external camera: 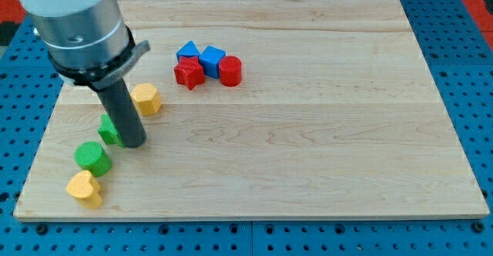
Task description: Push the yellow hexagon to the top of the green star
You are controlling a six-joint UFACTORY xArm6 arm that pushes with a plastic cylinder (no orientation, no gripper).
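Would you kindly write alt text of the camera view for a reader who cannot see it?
My tip rests on a wooden board, just below the yellow hexagon and partly covering the green star. A green cylinder and yellow heart lie lower left; two blue and two red blocks cluster near the top.
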